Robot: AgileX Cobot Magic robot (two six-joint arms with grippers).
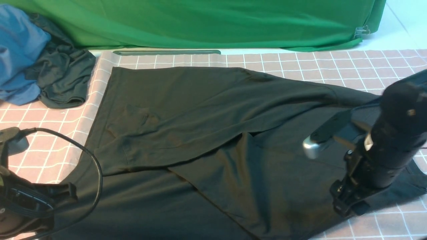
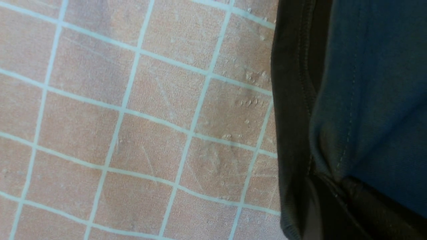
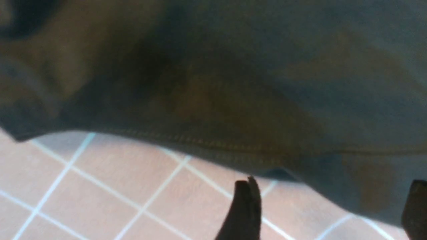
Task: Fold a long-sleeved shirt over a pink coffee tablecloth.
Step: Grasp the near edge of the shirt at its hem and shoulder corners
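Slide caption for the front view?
Black long-sleeved shirt partly folded on pink grid tablecloth; right end effector open over its edge.

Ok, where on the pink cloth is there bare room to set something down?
Bare pink tablecloth shows at the far right, between the long-sleeved shirt and the green cloth, and at the left, between the shirt's edge and the left arm. The far-left corner is crowded with the blue garment and the dark grey garment; the shirt covers the middle.
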